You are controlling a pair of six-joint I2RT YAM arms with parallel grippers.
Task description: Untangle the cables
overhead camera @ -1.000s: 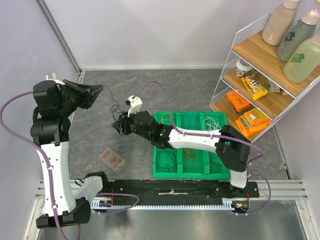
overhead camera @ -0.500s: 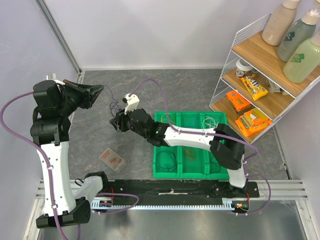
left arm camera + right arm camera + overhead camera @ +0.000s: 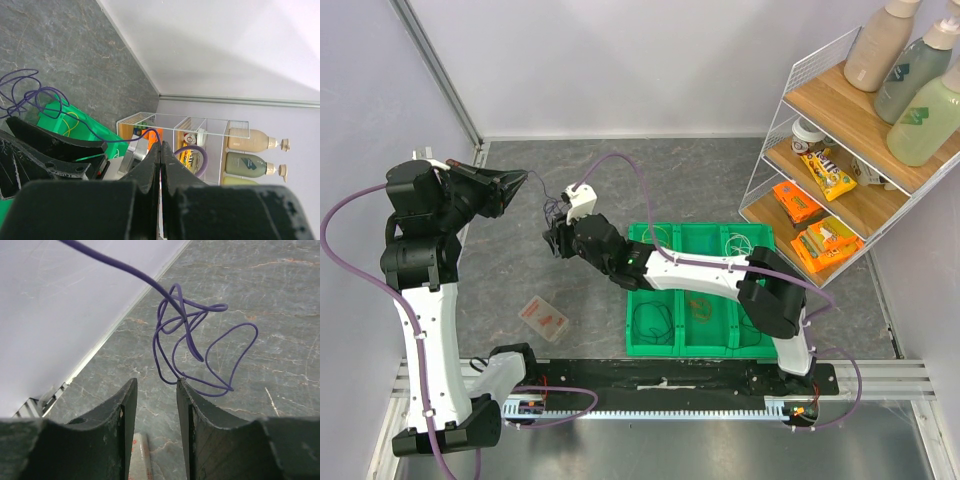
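The purple cable (image 3: 188, 335) is a thin, glossy wire twisted into several loose, overlapping loops, with one straight strand running up and away from the knot. It sits over the grey stone-patterned worktop (image 3: 700, 180), left of the green tray (image 3: 632, 345) and between the two grippers.

The left gripper (image 3: 160, 150) is raised at the left, its fingers pressed together on the end of that straight strand, so the wire runs from its tip down to the tangle. The right gripper (image 3: 154, 400) reaches across from the tray side and points at the loops with its fingers apart. The lowest loop ends just at the tip of one finger; whether it touches cannot be told.

Other cables lie in the tray's compartments: a white cable (image 3: 742, 245) coiled in the far right one, an orange cable (image 3: 698, 306) in the near middle one and a dark cable (image 3: 653, 320) in the near left one.
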